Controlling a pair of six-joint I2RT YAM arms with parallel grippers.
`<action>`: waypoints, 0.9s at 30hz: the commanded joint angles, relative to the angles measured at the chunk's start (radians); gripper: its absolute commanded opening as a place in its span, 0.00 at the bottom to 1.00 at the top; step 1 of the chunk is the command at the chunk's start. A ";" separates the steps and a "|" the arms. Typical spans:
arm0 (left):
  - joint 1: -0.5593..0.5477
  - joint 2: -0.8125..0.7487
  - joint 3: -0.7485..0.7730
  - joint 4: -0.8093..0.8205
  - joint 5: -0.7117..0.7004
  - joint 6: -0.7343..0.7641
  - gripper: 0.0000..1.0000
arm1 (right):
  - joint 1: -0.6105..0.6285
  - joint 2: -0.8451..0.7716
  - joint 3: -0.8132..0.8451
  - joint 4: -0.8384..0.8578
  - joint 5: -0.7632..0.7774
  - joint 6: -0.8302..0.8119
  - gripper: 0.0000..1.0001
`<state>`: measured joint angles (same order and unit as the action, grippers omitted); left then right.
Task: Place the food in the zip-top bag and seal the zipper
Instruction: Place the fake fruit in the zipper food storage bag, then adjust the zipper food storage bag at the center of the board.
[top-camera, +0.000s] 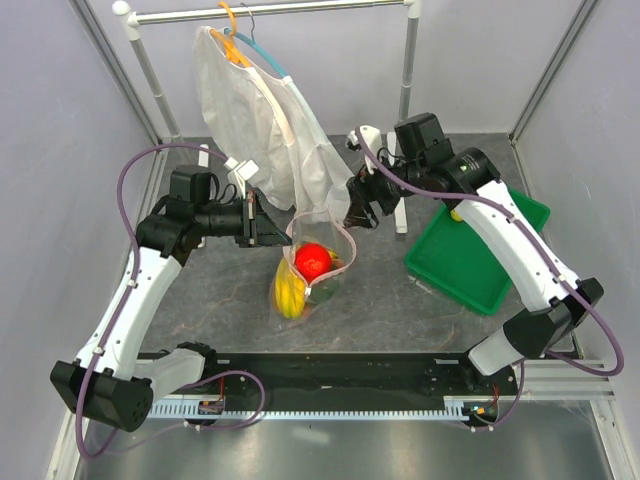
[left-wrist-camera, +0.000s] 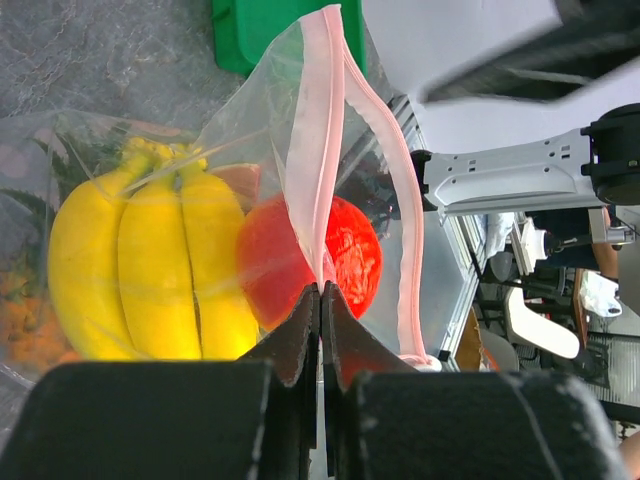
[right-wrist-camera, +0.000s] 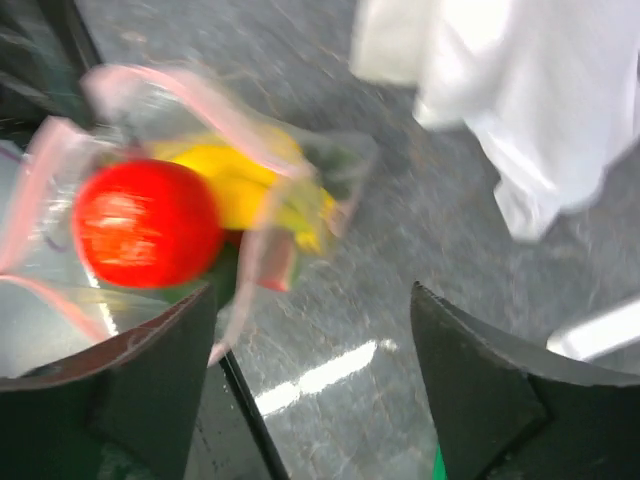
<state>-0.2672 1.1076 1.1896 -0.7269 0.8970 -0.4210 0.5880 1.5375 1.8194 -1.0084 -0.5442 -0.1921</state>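
Roughly upright zip-top bag (top-camera: 320, 285), mouth upward, left hand (left-wrist-camera: 321, 290) pinching zipper (left-wrist-camera: 316, 150)

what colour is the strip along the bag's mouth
Pale pink. The zipper shows best in the left wrist view.

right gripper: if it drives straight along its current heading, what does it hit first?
Most likely the zip-top bag, just ahead-left of the right gripper, whose jaws stand open. Depth is unclear and the view is blurred; it could slip past onto the table.

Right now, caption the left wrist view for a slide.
Left end effector shut on the pink zipper of a clear bag holding bananas and a red fruit.
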 joint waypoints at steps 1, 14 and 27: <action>0.008 -0.032 0.002 0.007 0.030 0.037 0.02 | -0.027 -0.033 -0.080 -0.013 -0.034 0.074 0.81; 0.006 -0.045 0.007 -0.008 0.006 0.051 0.02 | -0.025 -0.059 -0.144 -0.010 -0.283 0.109 0.73; 0.008 -0.048 0.010 -0.008 0.019 0.050 0.02 | 0.045 -0.082 -0.267 0.019 -0.184 0.118 0.59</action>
<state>-0.2649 1.0805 1.1896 -0.7311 0.8955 -0.4026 0.6109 1.4502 1.5848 -1.0195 -0.7650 -0.0811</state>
